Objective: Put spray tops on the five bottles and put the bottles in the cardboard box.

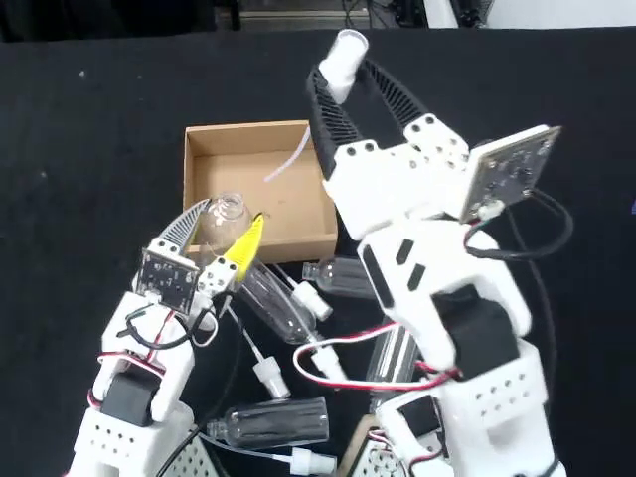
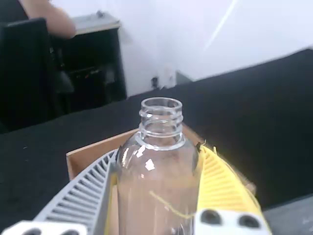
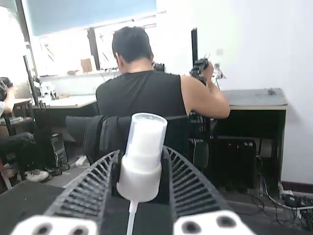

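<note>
My left gripper [image 1: 228, 221] is shut on a clear, uncapped bottle [image 1: 229, 211], held upright at the cardboard box's [image 1: 248, 130] near-left corner. In the left wrist view the bottle [image 2: 159, 166] stands between the grey and yellow fingers [image 2: 222, 186], its threaded neck bare, with the box [image 2: 90, 151] behind it. My right gripper [image 1: 343, 75] is raised high past the box's right side, shut on a white spray top [image 1: 347, 55] whose thin tube [image 1: 286, 159] hangs over the box. The right wrist view shows the spray top [image 3: 142, 156] pinched in the right gripper [image 3: 141, 155].
Four more clear bottles lie on the black table in front of the box: one [image 1: 283, 303] beside my left arm, one [image 1: 340, 278] near the box, one beside my right arm, one [image 1: 273, 422] at the front. Loose spray tops [image 1: 268, 376] [image 1: 313, 462] and cables lie between the arms.
</note>
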Motion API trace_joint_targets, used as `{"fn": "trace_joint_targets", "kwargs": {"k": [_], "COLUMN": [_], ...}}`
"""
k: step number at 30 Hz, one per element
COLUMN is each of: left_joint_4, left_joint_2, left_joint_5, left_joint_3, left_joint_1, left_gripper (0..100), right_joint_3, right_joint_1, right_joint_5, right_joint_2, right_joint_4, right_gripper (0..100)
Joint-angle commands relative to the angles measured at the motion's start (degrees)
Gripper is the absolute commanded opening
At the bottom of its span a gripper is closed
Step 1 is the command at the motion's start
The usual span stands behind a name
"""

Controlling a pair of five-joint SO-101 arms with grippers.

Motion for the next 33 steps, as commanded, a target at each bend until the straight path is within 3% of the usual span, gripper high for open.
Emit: {"fn": "trace_joint_targets", "kwargs": {"k": [1,8,11,20,27,33], "left_joint_4": [-5.1,-13.9,-16.3,-16.4,-16.3,-16.3], "left_joint_2": [-0.1,-0.1,-0.1,-0.1,-0.1,-0.1], "left_joint_5": [4.1,4.2,4.1,4.1,4.1,4.1], "left_joint_3": [1.1,5.8,6.8,6.8,6.8,6.8], "left_joint_1": [2.3,2.7,2.7,2.7,2.7,2.2], "left_gripper": [3,3,3,3,3,3], "right_joint_3": [1.9,2.6,2.5,3.6,3.5,3.6], "right_joint_1": [-1.3,-8.3,-8.4,-8.5,-16.1,-16.5], "right_joint_5": [-0.1,0.4,4.7,8.0,8.4,8.5], "right_joint_2": [-1.5,-1.4,-1.5,-1.4,-1.4,-1.3], "right_joint_4": [-6.3,-6.5,-6.5,-6.5,-3.1,0.8], "right_gripper": [1.1,1.1,1.1,1.1,1.1,1.1]}}
